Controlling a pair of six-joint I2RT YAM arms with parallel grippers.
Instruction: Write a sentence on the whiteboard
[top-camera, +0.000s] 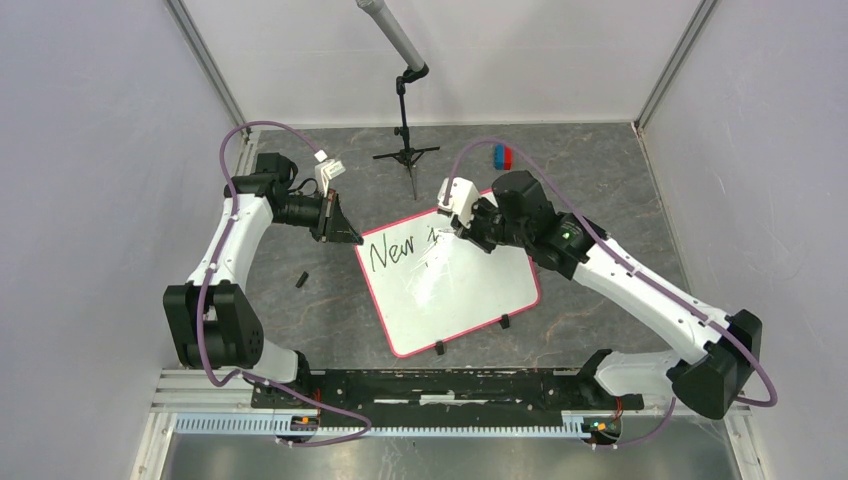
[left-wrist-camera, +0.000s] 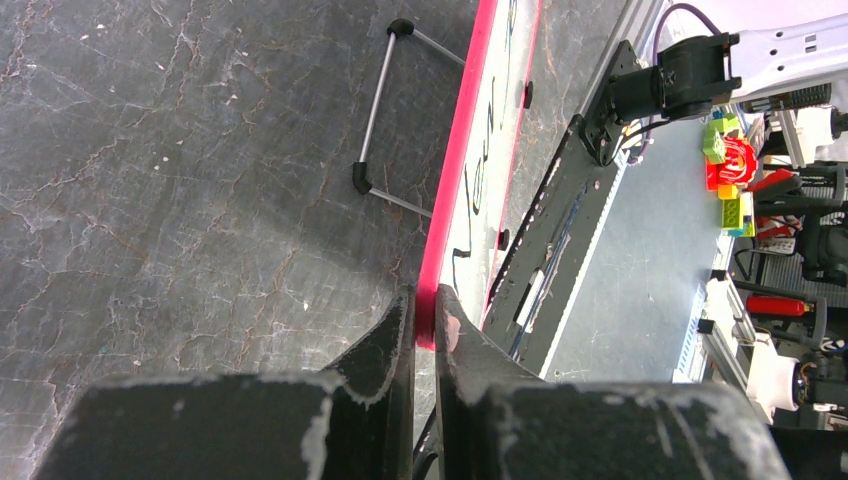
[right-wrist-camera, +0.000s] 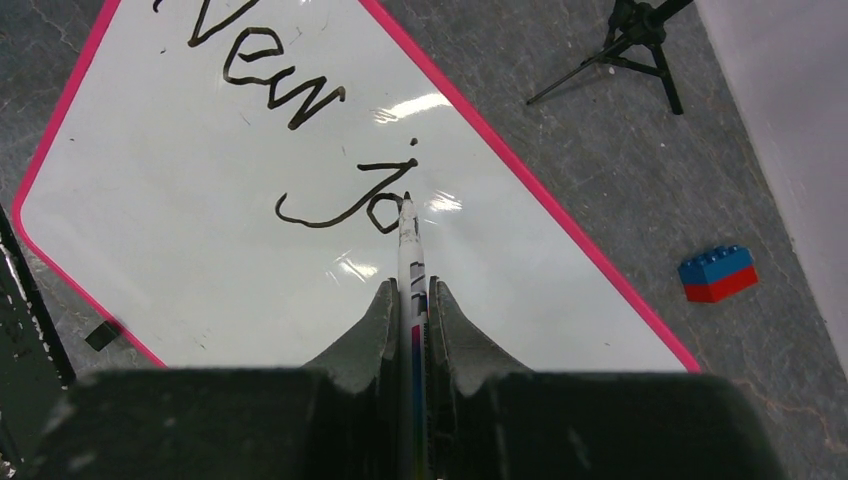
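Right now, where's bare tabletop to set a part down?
Bare: dark marbled tabletop between the blue-and-red toy brick and the right wall. Crowded: the pink-rimmed white whiteboard, left fingers clamping its rim, right fingers holding a white marker pen to it; black tripod stand behind.

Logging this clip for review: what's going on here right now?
The right gripper is shut on a marker whose tip touches the whiteboard, mid-word. The sentence reads "New jo" at this point. The left gripper pinches the board's pink rim at a corner, apparently to steady it. A tripod stand and a red-and-blue brick sit on the table nearby.
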